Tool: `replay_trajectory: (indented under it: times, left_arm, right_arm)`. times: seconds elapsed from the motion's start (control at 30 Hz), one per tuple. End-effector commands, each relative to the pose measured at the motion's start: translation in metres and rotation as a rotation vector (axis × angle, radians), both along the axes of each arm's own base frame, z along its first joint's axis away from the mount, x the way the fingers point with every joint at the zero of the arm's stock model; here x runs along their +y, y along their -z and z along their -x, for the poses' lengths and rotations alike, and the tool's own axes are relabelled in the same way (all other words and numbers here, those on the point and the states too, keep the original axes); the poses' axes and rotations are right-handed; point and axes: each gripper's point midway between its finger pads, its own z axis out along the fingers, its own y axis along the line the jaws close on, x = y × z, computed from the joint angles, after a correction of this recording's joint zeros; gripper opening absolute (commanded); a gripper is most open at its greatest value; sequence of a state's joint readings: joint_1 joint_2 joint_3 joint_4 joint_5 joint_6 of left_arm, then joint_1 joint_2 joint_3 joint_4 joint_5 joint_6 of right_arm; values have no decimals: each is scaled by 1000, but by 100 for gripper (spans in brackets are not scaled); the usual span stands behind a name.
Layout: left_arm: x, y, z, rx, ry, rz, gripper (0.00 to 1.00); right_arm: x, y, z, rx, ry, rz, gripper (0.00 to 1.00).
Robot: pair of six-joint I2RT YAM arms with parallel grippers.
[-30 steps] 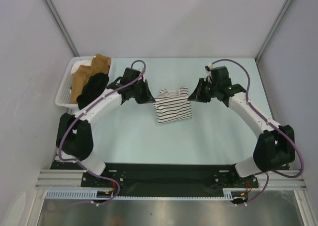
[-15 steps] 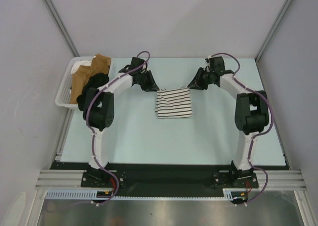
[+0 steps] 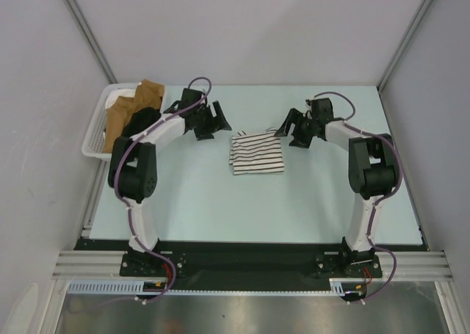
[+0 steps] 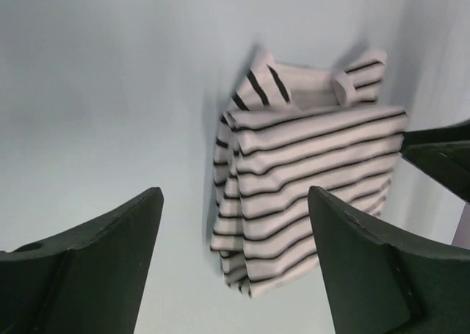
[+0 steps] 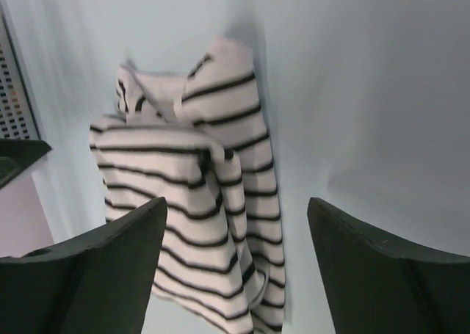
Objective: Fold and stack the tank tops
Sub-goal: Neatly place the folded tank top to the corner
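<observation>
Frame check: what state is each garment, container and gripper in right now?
striped tank top: folded, lying on the table, touched by neither gripper.
black tank top: unfolded, bunched in the basket.
brown cloth: bunched in the basket beside the black tank top.
basket: holding clothes, at the table's far-left corner.
left gripper: open, empty.
right gripper: open, empty.

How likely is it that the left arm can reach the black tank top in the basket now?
Probably yes: the black tank top lies uncovered in the basket, right beside that arm, and the left gripper is open and empty.
</observation>
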State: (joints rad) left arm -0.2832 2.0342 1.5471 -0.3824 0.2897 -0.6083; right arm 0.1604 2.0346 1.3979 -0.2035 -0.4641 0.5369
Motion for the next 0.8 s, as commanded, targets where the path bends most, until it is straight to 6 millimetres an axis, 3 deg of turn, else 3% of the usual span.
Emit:
replay_trajectory:
  times: [0.0,0.03,0.1,0.23,0.33,0.4,0.43,0.47,0.53,0.6,0.63,0.67,0.77]
  left_arm:
    - [-14,-64,12,-215,59,7,86]
    - [-17,-54,23,-194,73,7,84]
    - [-34,-60,32,-222,122,56,82]
    - [-63,-58,47,-195,196,115,61]
    - [-81,-57,51,-196,215,125,54]
    - [-90,-53,50,-184,215,136,51]
    - [-93,-45,45,-167,214,138,49]
    - [-96,-42,43,-156,208,147,48]
    - [-100,-39,34,-158,205,149,45]
    - [-101,-16,25,-122,194,128,43]
    - [-102,-20,16,-135,186,127,42]
    - [-101,-2,11,-109,176,112,42]
    - [-80,10,-17,-98,87,68,43]
  right_arm:
    - [7,-45,8,-174,-67,-36,86]
    - [8,-35,19,-155,-84,-42,87]
    - [10,-31,25,-150,-106,-31,83]
    - [8,-38,31,-164,-99,-1,58]
    - [9,-47,32,-183,-91,33,49]
    - [10,-38,30,-139,-96,40,61]
    - [13,-36,29,-130,-109,32,76]
    - [15,-32,27,-120,-115,24,79]
    - [17,-19,22,-101,-110,14,81]
    - [18,-16,15,-95,-108,-3,80]
    - [20,-3,13,-66,-108,-14,80]
    - [22,0,13,-59,-116,-29,79]
    - [31,12,9,-38,-127,-61,74]
